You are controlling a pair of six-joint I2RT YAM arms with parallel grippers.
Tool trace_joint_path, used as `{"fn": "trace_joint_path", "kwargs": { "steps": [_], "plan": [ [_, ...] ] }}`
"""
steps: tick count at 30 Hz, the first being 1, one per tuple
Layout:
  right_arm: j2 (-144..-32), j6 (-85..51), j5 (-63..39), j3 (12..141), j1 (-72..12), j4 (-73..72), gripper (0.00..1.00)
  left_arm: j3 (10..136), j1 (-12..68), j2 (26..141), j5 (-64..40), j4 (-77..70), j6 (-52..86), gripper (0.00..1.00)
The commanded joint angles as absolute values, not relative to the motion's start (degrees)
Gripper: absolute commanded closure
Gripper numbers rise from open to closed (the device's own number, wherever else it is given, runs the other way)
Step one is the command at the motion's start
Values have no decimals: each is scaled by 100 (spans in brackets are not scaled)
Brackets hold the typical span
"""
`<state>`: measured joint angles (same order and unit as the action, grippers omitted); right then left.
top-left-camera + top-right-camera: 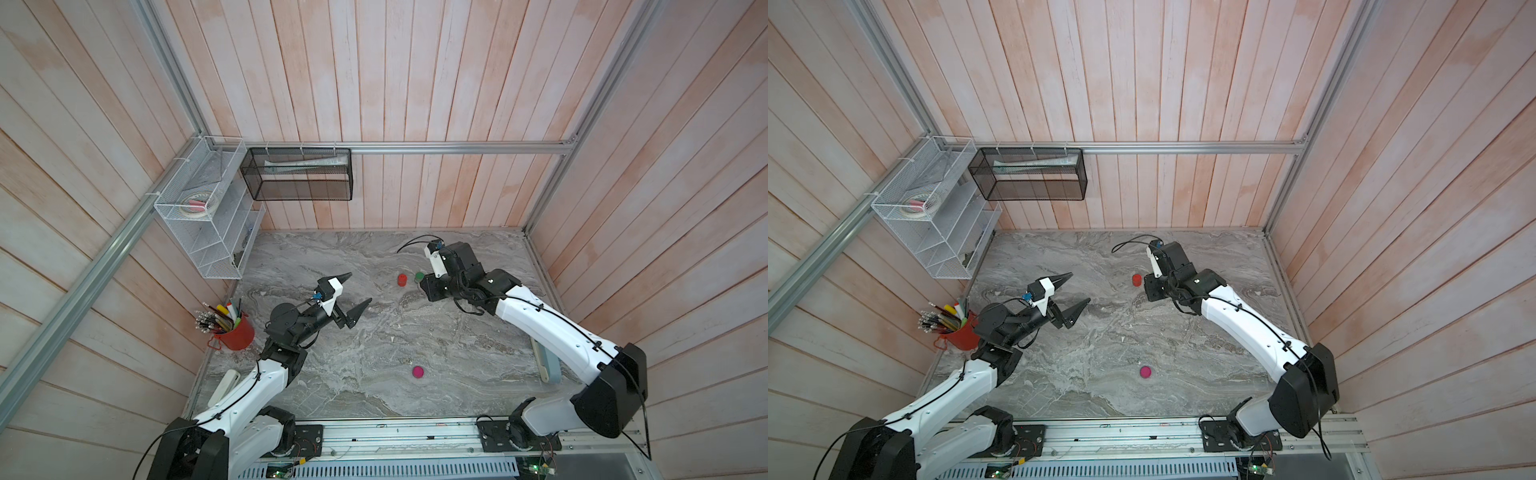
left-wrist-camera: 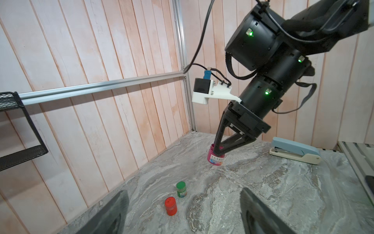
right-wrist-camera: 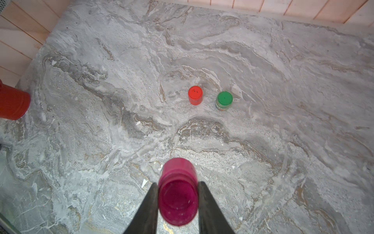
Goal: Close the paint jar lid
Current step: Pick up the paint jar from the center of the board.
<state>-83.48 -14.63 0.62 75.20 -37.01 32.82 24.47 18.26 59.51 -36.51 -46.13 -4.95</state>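
At the far left a red cup (image 1: 236,334) of pens stood on the desk (image 1: 353,386); the right wrist view cut off most of it. Right of the cup my left tool (image 1: 360,287) hung above the desk, its jaws spread wide and holding nothing. In its own wrist view its fingers (image 2: 113,212) were only dark blurs at the frame's border.

Further right, toward the near edge, the magenta lid (image 1: 418,371) lay flat on the desk, well apart from both tools. It was too small for me to tell which face was up. Toward the back wall a red jar (image 1: 402,279) and a green jar (image 1: 419,276) stood capped, near each other, and my right arm hid part of the green one.

My right tool (image 2: 218,151) pointed down and pinched the open paint jar (image 2: 215,159) near its mouth, one finger on each side. The jar was upright, long axis vertical, mouth up toward my wrist camera. Its base hung well clear of the desk. In both top views my wrist hid it entirely. A blue-and-cream stapler (image 2: 295,152) lay near the right wall.
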Motion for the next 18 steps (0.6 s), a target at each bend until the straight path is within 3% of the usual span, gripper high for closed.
{"fn": "trace_joint_path", "kwargs": {
  "steps": [1,7,18],
  "plan": [
    [-8491,-1095,-179,7891,-3668,3536,68,2558,1802,5928,-4147,-4682,-696,22],
    [-8577,-976,-479,8252,-3667,3543,68,2532,1802,5932,-4030,-4282,-1120,23],
    [-8690,-853,-1134,8527,-3831,3414,68,2188,1919,6185,-4392,-5240,-1148,29]
  ]
}}
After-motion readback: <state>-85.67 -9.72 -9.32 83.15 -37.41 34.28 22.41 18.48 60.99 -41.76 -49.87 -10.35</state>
